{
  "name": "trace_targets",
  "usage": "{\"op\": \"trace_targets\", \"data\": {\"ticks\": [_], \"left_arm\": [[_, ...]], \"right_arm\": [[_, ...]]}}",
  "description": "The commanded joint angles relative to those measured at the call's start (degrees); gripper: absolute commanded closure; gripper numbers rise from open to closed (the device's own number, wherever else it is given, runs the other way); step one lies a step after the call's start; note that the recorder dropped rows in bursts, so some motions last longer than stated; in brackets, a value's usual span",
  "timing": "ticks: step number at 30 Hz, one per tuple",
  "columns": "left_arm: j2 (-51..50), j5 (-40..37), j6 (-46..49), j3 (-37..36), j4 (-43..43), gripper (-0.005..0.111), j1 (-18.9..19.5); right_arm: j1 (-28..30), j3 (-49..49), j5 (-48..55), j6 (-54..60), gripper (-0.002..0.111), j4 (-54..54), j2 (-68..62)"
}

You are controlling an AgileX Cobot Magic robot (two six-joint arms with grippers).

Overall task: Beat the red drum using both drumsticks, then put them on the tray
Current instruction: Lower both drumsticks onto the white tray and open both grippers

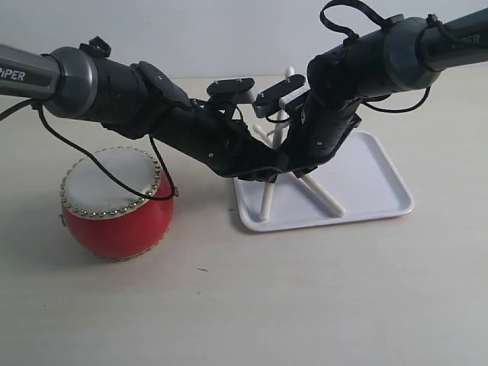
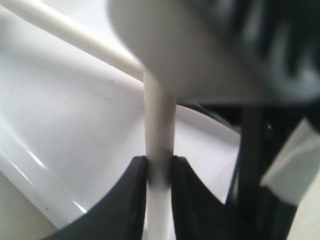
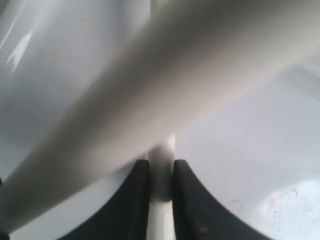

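The small, glossy, round-bellied red drum (image 1: 114, 210), its off-white skin ringed by metal studs, sits at the lower left of the exterior view on the pale tabletop (image 1: 305, 305). Well apart from it, right of centre, lies the flat white rectangular plastic tray (image 1: 374, 183) with rounded corners and a low rim. Both black arms meet over the tray's left half, where the two slim cream-white drumsticks (image 1: 267, 200) cross. One stands steeply, its lower end by the tray's front rim and its rounded tip near the top of the frame. The other slants toward the lower right across the tray floor. In the left wrist view the left gripper (image 2: 160, 167) has its jaws narrow, pinching one stick, with the second stick crossing beyond it at the upper left. In the right wrist view the right gripper (image 3: 161, 170) likewise pinches a stick tight, while the other stick, blurred, crosses close to the lens.
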State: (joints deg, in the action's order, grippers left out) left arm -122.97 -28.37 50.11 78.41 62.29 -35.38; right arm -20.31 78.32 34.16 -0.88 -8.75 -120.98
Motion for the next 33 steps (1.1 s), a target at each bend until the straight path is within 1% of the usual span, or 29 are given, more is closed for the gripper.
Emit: {"op": "trace_targets", "data": {"ticks": [1, 9, 16, 22, 30, 33], "left_arm": [[0.3, -1.3, -1.1, 0.4, 0.3, 0.107, -0.1], [0.3, -0.7, -1.1, 0.4, 0.4, 0.107, -0.1], [-1.5, 0.1, -1.1, 0.6, 0.1, 0.107, -0.1], [-6.5, -0.1, -2.3, 2.0, 0.0, 0.107, 0.0], [-7.3, -6.1, -2.3, 5.1, -0.4, 0.106, 0.1], [-7.3, -8.1, -2.6, 5.9, -0.7, 0.099, 0.1]], "right_arm": [[0.1, -0.2, -1.1, -0.9, 0.108, 1.0, 0.1], [0.1, -0.2, -2.3, -0.7, 0.107, 1.3, 0.1], [0.1, -0.2, -2.8, -0.7, 0.091, 1.3, 0.1], [0.1, -0.2, -2.9, -0.7, 0.085, 1.3, 0.1], [0.1, -0.2, -2.4, -0.7, 0.082, 1.3, 0.1], [0.1, -0.2, -1.5, 0.0, 0.082, 1.2, 0.1]]}}
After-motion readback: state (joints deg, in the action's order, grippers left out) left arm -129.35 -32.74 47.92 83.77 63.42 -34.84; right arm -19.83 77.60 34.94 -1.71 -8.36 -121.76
